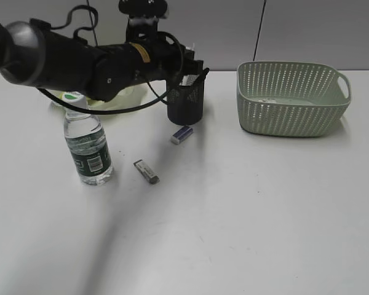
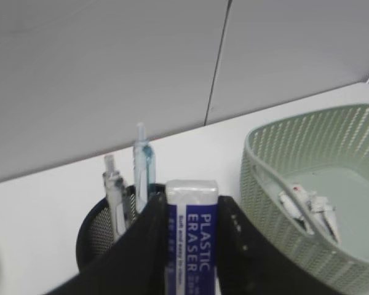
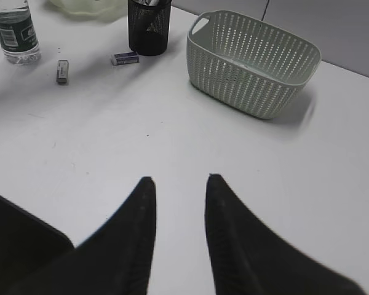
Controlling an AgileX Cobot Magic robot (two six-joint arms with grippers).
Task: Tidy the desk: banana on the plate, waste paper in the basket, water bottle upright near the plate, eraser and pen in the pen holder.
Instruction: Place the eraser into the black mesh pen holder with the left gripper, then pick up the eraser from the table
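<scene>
- Left gripper [image 2: 190, 246] clamped on a white eraser [image 2: 191, 227] in a blue "PLASTIC ERASER" sleeve, poised right above the pen holder [image 2: 101, 230], held upright by its long sides.
- Looks light and a bit rubbery, with a slick paper sleeve, so gripping across the flat faces seems the safe bet. Should just drop in once released, provided it clears the rim.
- Going left to right in the exterior view: wavy pale green plate [image 1: 132, 98] mostly hidden behind the arm, so can't tell if the banana's on it.
- Water bottle [image 1: 87, 147] already upright near the plate, clear thin plastic, dark green label, white cap. Probably tippy if bumped.
- Small grey block [image 1: 146, 171] flat on the desk [image 1: 246, 227], just right of the bottle. Can't make out what it is.
- Second eraser-like piece [image 1: 182, 134] lying right by the base of the black mesh cup. Small and flat, so probably wants a pinch across the narrow sides.
- Pens [image 2: 142, 163] standing in the holder, hard and skinny.
- Sage-green perforated basket [image 1: 292, 98] far right, stiff plastic, with crumpled waste paper [image 2: 307, 206] inside.
- Right gripper [image 3: 178, 203] hanging over bare desk, jaws apart, nothing between them.
</scene>
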